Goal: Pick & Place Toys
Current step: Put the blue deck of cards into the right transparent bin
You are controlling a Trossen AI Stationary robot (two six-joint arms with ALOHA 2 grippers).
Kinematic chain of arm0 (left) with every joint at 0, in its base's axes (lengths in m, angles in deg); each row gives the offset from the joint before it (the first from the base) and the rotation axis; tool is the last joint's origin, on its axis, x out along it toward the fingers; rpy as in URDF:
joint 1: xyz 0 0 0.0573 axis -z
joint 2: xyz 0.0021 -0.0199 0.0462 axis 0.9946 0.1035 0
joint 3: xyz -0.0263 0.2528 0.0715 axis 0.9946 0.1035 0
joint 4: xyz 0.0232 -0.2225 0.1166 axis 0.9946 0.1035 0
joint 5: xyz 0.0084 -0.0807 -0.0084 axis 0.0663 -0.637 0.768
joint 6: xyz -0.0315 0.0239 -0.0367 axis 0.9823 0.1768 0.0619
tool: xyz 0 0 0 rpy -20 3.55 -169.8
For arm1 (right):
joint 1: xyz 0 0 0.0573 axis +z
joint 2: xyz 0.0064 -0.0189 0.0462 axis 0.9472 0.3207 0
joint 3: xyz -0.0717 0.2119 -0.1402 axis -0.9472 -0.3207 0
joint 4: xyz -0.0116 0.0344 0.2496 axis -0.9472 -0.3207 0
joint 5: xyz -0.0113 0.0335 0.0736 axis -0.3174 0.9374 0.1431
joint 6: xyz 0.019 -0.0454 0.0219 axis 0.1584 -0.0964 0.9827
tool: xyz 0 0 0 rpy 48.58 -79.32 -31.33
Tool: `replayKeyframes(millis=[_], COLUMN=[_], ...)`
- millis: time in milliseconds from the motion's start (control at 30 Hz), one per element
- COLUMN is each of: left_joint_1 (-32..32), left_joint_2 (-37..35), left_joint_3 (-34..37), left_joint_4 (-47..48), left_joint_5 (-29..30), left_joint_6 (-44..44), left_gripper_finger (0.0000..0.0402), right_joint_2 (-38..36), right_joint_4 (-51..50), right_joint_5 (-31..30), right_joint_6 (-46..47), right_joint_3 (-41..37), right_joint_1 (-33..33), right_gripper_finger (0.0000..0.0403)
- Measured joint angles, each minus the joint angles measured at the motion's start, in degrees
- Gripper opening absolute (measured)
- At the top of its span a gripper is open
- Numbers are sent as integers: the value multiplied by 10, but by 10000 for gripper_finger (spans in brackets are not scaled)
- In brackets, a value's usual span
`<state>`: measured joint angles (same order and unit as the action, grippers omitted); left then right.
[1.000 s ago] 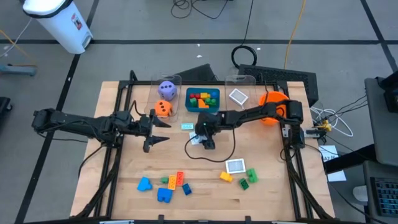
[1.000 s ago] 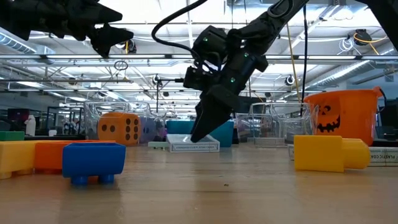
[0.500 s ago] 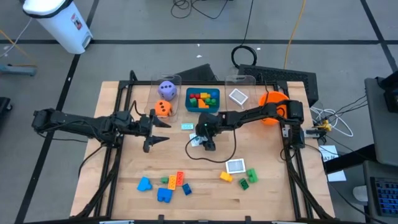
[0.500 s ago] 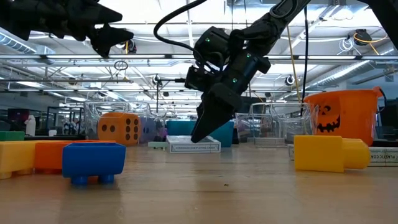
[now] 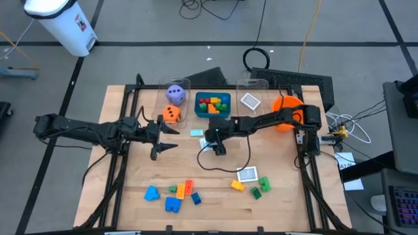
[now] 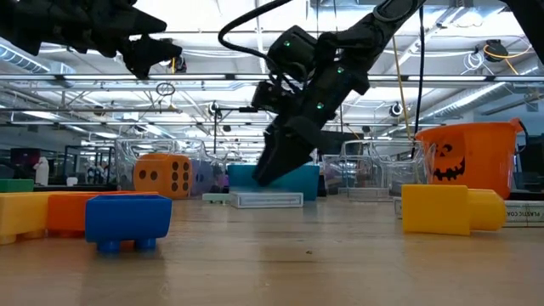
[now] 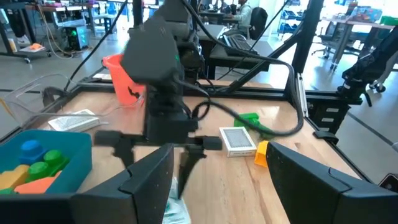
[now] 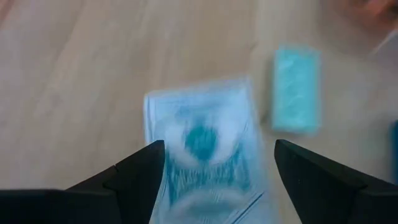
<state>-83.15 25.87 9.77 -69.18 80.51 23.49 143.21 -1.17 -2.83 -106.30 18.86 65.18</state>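
Right gripper over card

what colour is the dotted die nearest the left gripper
Orange with dark dots: the orange dotted die, clearest in the low view.

- grey concrete floor with dark seam lines around the light wooden bench.
- white cylindrical bin standing on the floor at the far left corner.
- black cables lying looped on the floor.
- long ceiling light strips above a workshop hall.
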Motion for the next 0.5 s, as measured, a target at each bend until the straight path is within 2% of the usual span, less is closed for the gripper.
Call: replayKeyframes(millis=[233, 500], left_joint_1=[0, 0], left_joint_2=[0, 0], left_joint_3=[0, 0], left_joint_4=[8, 8], left_joint_5=[0, 0], left_joint_6=[8, 8], left_gripper_finger=[257, 257], right_joint_2=[-16, -15], right_joint_4=[6, -42], right_joint_5=[3, 5], right_joint_6=[-4, 15], right_joint_3=[2, 2], right_joint_1=[0, 6], right_gripper_finger=[297, 299])
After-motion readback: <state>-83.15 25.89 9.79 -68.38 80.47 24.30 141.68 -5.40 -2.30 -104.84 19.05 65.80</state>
